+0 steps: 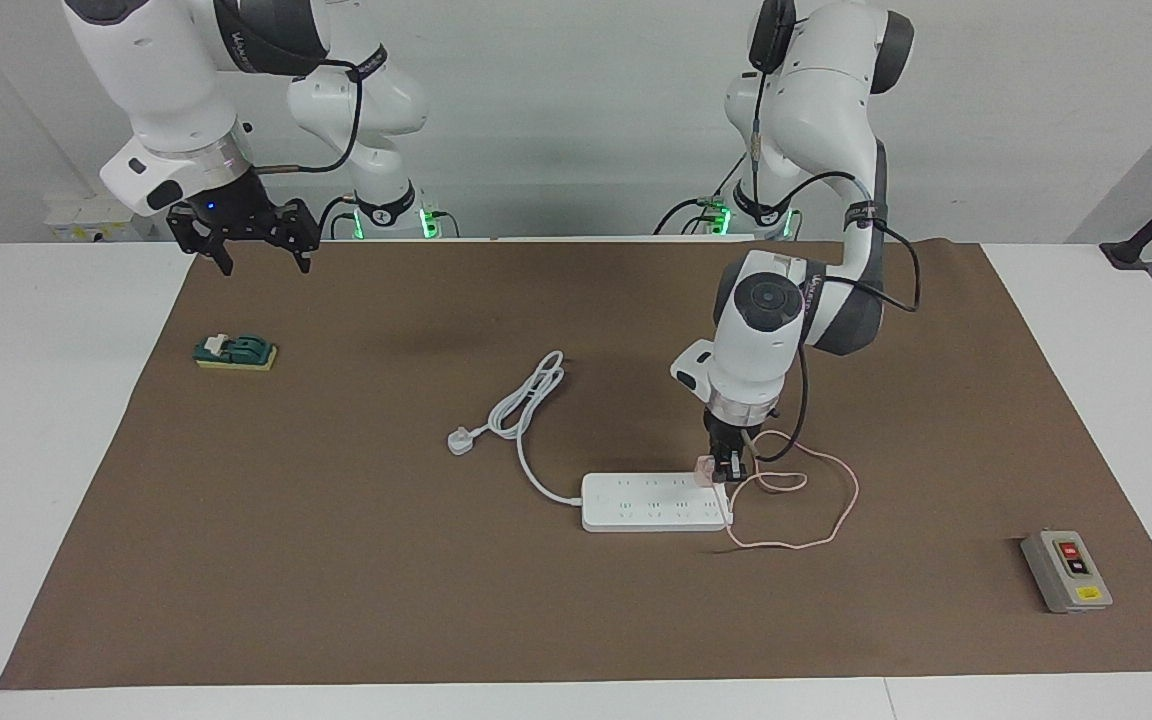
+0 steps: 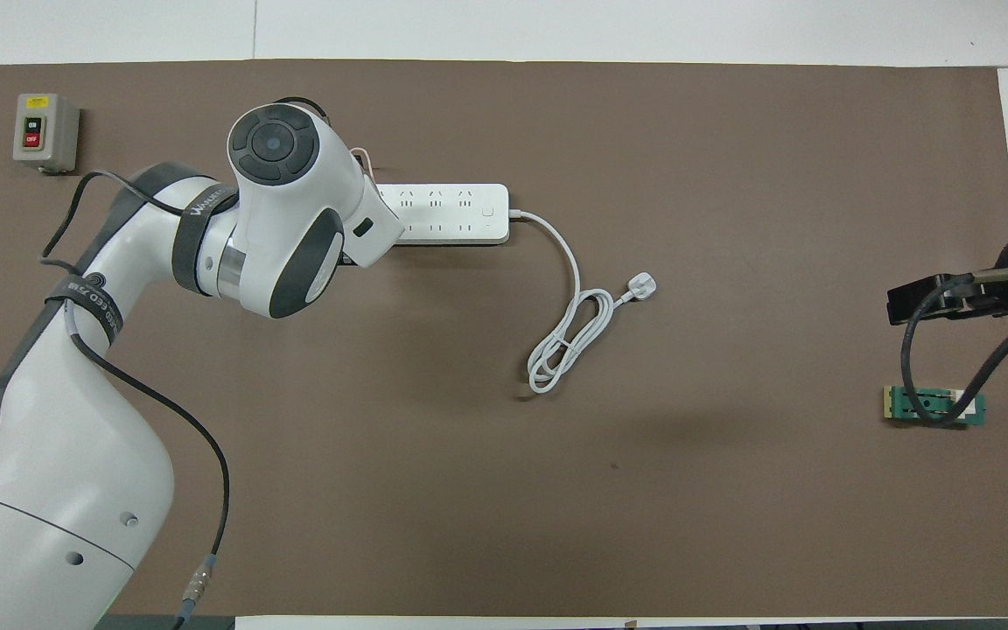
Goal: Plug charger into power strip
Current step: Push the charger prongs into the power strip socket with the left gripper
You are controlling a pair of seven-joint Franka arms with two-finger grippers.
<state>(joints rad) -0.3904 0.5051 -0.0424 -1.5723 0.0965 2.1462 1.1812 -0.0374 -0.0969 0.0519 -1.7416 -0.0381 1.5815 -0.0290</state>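
Pink charger [image 1: 704,470], pinched by the left gripper [image 1: 726,468], meets the power strip [image 1: 651,502]; the right gripper [image 1: 254,240] waits, spread.

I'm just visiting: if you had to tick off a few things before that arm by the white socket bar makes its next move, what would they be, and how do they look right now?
1. Left gripper shut on the charger: ok.
2. Charger over the power strip, at its end toward the left arm: ok.
3. Charger pushed fully into a socket: cannot tell; the gripper hides the joint, and the arm covers it from above.
4. Pink cable lying loose on the mat beside the strip, not wound around the gripper: ok.
5. Power strip lying flat on the mat: ok.
6. Right gripper open, waiting high over the mat's right side, out of the way: ok.
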